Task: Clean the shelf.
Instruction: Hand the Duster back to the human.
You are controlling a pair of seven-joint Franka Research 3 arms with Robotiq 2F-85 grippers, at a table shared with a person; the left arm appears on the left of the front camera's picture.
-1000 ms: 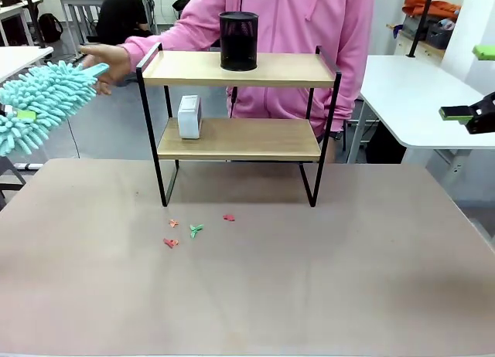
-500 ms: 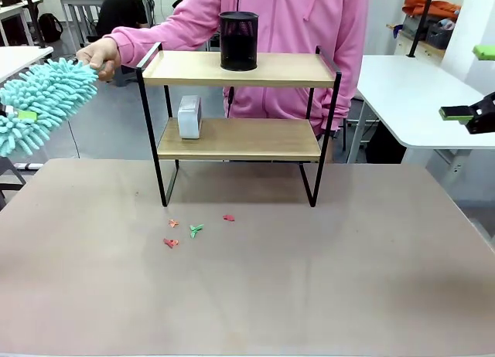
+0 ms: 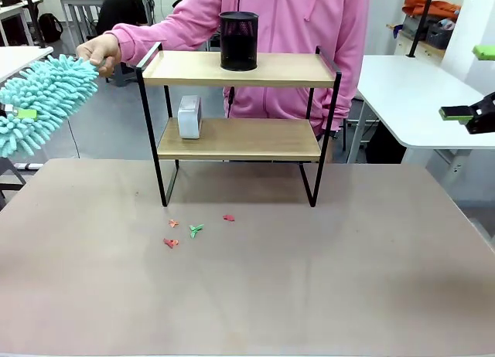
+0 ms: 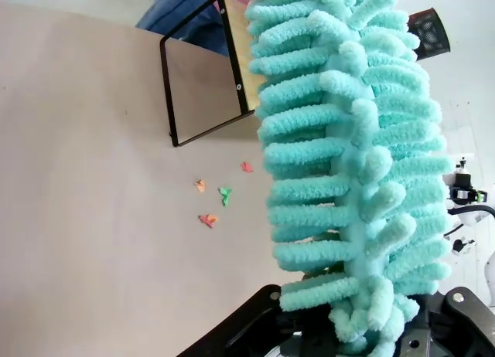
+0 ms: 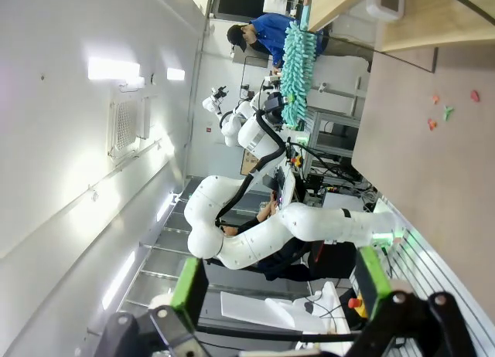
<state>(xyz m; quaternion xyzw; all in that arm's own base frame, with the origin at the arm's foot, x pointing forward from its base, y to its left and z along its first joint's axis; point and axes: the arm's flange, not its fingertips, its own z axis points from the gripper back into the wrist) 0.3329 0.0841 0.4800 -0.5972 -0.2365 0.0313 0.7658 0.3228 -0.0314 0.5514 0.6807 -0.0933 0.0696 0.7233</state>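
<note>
The left gripper point(image 4: 363, 338) sat at the head of a fluffy turquoise microfibre duster point(image 3: 42, 98); whether it clamped it could not be told, and the person's hand point(image 3: 99, 52) gripped the handle. The right gripper point(image 5: 274, 295) stood spread and empty. The two-tier wooden shelf in a black frame point(image 3: 240, 102) stood on the counter point(image 3: 247, 295), so a loose hold risked dropping the duster or toppling the black mesh cup point(image 3: 238, 40).

Bright even indoor light; ceiling lamps glare; wrist views warped.

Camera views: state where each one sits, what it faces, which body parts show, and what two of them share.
Front: between the arms, facing the shelf and the person's hand on the duster.
Left wrist: looks along the duster toward the table.
Right wrist: rolled sideways, right gripper open.
Shared: paper scraps, front and left wrist.
</note>
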